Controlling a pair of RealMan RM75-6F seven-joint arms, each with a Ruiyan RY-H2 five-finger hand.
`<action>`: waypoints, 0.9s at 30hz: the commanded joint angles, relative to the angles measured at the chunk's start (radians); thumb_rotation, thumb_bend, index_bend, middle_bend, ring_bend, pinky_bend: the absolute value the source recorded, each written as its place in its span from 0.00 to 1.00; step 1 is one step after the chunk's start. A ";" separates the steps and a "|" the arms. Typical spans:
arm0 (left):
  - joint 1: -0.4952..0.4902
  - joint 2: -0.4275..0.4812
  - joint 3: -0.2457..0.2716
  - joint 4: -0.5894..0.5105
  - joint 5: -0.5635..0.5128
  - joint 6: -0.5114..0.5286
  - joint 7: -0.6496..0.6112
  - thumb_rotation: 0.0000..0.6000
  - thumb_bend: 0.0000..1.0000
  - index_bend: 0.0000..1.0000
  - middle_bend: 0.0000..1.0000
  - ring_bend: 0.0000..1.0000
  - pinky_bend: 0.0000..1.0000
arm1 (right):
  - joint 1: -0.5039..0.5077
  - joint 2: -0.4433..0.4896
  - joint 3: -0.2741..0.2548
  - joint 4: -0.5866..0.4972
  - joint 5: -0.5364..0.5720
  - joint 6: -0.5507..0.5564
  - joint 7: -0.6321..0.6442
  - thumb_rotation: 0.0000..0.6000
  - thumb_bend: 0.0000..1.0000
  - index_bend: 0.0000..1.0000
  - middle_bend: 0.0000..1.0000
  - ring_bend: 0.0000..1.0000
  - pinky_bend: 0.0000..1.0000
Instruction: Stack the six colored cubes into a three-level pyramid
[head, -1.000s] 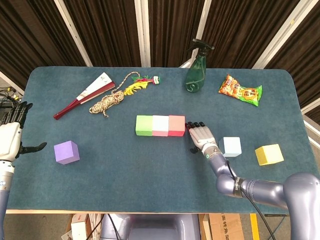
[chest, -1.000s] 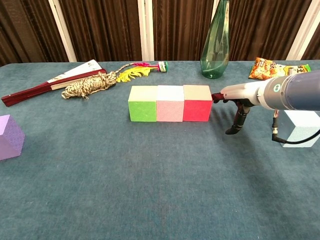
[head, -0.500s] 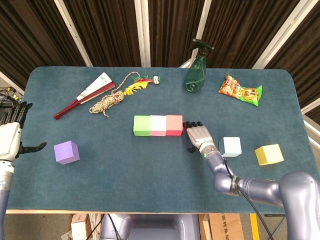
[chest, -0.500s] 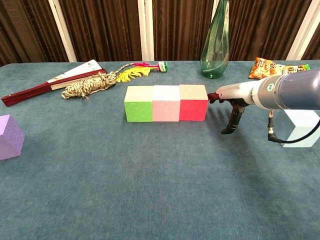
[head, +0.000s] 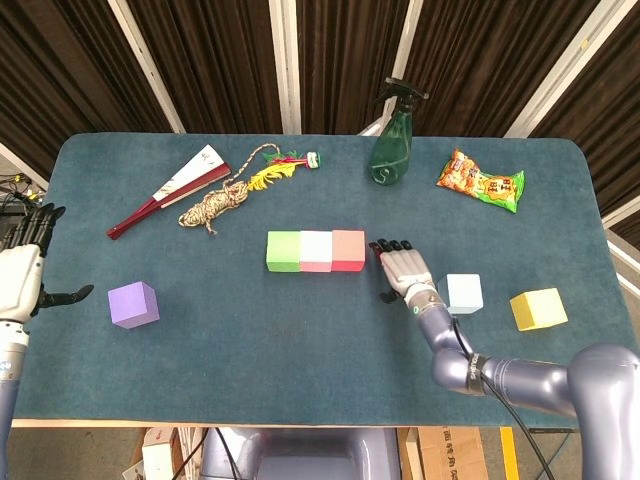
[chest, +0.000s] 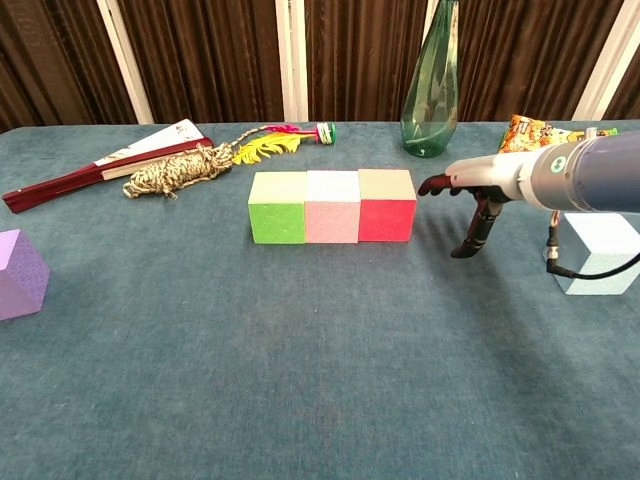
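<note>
A green cube (head: 283, 251) (chest: 277, 208), a pink cube (head: 315, 251) (chest: 332, 207) and a red cube (head: 348, 250) (chest: 386, 206) stand touching in a row at mid-table. My right hand (head: 401, 271) (chest: 470, 195) is open just right of the red cube, with a small gap between its fingertips and the cube. Further right lie a light blue cube (head: 464, 294) (chest: 598, 253) and a yellow cube (head: 538, 309). A purple cube (head: 133, 305) (chest: 20, 273) sits at the left. My left hand (head: 24, 272) hangs open off the table's left edge.
A green spray bottle (head: 391, 140) (chest: 431, 90) and a snack bag (head: 480, 181) (chest: 540, 135) stand at the back right. A folded fan (head: 170, 189) (chest: 100, 168), a rope bundle (head: 217, 204) (chest: 178, 171) and a feathered toy (head: 278, 165) lie at the back left.
My right hand pushed the row of cubes slightly to the left, then drew back a little to the right, off the red cube. The left hand has not moved.
</note>
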 joint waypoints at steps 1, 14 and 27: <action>0.001 0.001 0.000 -0.003 0.003 0.002 -0.002 1.00 0.13 0.00 0.00 0.01 0.08 | -0.013 0.020 0.012 -0.028 -0.023 0.020 0.018 1.00 0.30 0.00 0.00 0.00 0.00; 0.008 0.007 -0.003 -0.010 0.017 0.009 -0.021 1.00 0.13 0.00 0.00 0.01 0.08 | -0.057 0.098 0.042 -0.162 -0.109 0.107 0.053 1.00 0.30 0.00 0.00 0.00 0.00; 0.007 0.001 0.002 -0.013 0.027 0.009 -0.012 1.00 0.13 0.00 0.00 0.01 0.08 | -0.132 0.177 0.028 -0.232 -0.208 0.124 0.104 1.00 0.30 0.00 0.00 0.00 0.00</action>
